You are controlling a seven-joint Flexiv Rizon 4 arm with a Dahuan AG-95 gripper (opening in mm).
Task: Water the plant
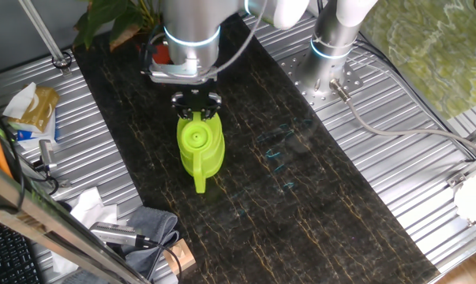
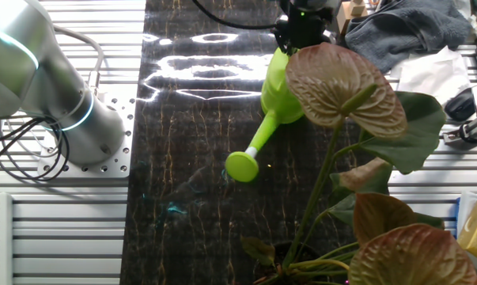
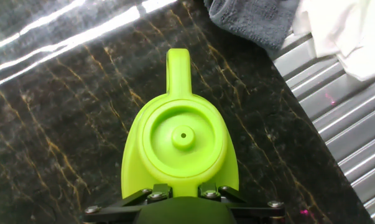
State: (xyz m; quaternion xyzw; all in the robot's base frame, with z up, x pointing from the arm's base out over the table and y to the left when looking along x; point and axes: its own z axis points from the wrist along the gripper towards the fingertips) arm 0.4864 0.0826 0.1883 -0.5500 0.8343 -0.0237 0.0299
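A lime-green watering can [image 1: 200, 150] rests on the dark marbled mat [image 1: 301, 189], its handle [image 2: 250, 150] pointing away from the arm. My gripper [image 1: 196, 102] hangs over the can's spout end. In the hand view my gripper [image 3: 184, 194] has one black finger on each side of the can's spout end, pressed against the green plastic with no gap showing. The round lid [image 3: 183, 135] lies just ahead of the fingers. The plant [image 1: 111, 20] stands at the mat's far end in an orange-red pot [image 1: 163, 54]. In the other fixed view the plant's broad brownish and green leaves [image 2: 345, 83] fill the near right.
A grey cloth [image 3: 255, 18] and white tissue [image 3: 339, 31] lie beyond the handle at the mat's edge. The arm's base [image 2: 48, 87] is bolted to the ribbed metal table [image 1: 427, 197]. A paper bag [image 1: 32, 106] and tools [image 1: 115, 233] clutter one side.
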